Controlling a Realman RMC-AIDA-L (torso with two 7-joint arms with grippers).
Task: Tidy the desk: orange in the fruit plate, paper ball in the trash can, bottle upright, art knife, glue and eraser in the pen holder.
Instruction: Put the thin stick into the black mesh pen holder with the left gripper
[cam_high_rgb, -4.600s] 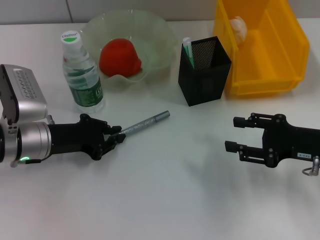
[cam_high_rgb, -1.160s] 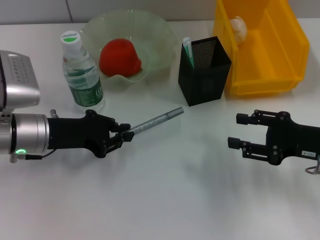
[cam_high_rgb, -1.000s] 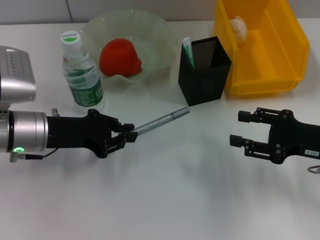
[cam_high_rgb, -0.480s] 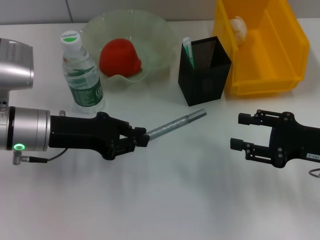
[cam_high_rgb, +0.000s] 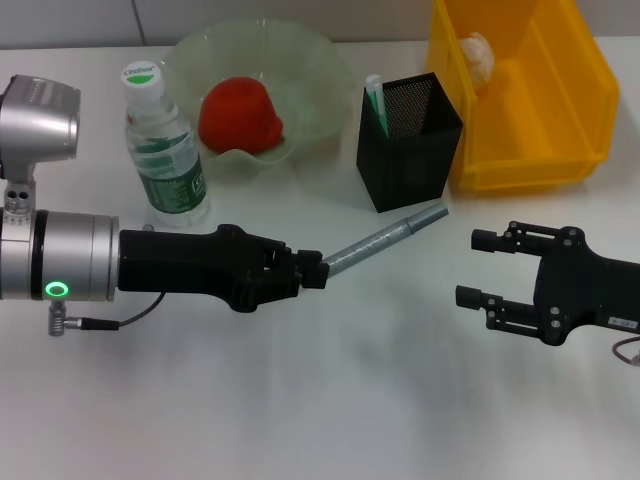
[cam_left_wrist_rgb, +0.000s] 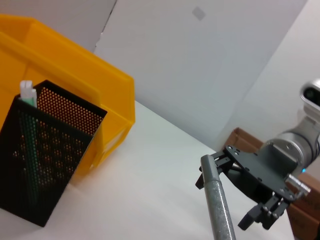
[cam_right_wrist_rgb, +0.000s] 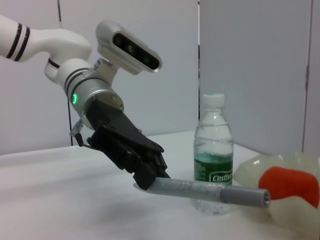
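Note:
My left gripper (cam_high_rgb: 314, 272) is shut on one end of the grey art knife (cam_high_rgb: 386, 239), which hangs tilted above the table. Its free end points past the right side of the black mesh pen holder (cam_high_rgb: 408, 142). A green-and-white glue stick (cam_high_rgb: 375, 100) stands in the holder. The orange (cam_high_rgb: 240, 115) lies in the pale green fruit plate (cam_high_rgb: 300, 50). The bottle (cam_high_rgb: 165, 150) stands upright beside the plate. The paper ball (cam_high_rgb: 478, 55) rests in the yellow trash can (cam_high_rgb: 560, 120). My right gripper (cam_high_rgb: 472, 268) hovers open, right of the knife. The eraser is out of view.
In the left wrist view the knife (cam_left_wrist_rgb: 217, 200) points toward my right gripper (cam_left_wrist_rgb: 250, 200), with the pen holder (cam_left_wrist_rgb: 45, 160) and yellow bin (cam_left_wrist_rgb: 75, 75) beside it. The right wrist view shows the left gripper (cam_right_wrist_rgb: 150, 180), the knife (cam_right_wrist_rgb: 205, 191) and the bottle (cam_right_wrist_rgb: 214, 150).
My left gripper has lifted the art knife off the table and carried it to the right, toward the pen holder. The right gripper has barely shifted.

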